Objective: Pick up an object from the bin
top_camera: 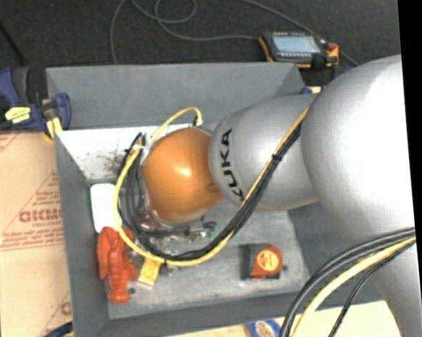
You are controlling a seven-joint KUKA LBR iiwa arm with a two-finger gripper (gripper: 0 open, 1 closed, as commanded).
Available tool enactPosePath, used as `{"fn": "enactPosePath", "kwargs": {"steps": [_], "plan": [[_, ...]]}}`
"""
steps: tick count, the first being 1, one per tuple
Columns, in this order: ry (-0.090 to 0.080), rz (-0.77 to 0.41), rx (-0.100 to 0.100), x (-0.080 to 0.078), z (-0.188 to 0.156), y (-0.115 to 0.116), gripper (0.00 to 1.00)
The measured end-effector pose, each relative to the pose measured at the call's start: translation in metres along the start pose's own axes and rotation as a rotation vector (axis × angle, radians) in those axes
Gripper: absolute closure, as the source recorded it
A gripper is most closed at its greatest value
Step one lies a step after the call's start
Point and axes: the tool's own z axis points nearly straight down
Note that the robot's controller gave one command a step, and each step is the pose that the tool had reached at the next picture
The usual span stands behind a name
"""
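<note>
Grey bin [205,284] holds one red toy [113,265], one white block [101,205], one tape measure [264,262]; the hand [165,237]: cannot tell its width.

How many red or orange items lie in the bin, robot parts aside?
2: a red toy at lower left, and an orange-and-black tape measure at lower right. The arm covers the middle, so more may be hidden.

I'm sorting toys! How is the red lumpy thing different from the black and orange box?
The red lumpy thing is red all over; the black box has a round orange face. The red thing is long and knobbly; the box short and squarish. The red thing lies by the left wall; the box further right. Both lie in the bin.
</note>
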Motion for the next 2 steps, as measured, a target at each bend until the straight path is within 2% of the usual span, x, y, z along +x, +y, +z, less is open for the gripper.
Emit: {"fn": "enactPosePath", "kwargs": {"steps": [2], "plan": [[-0.001, 0.001, 0.000, 0.0001, -0.0018, 0.0001, 1.00]]}}
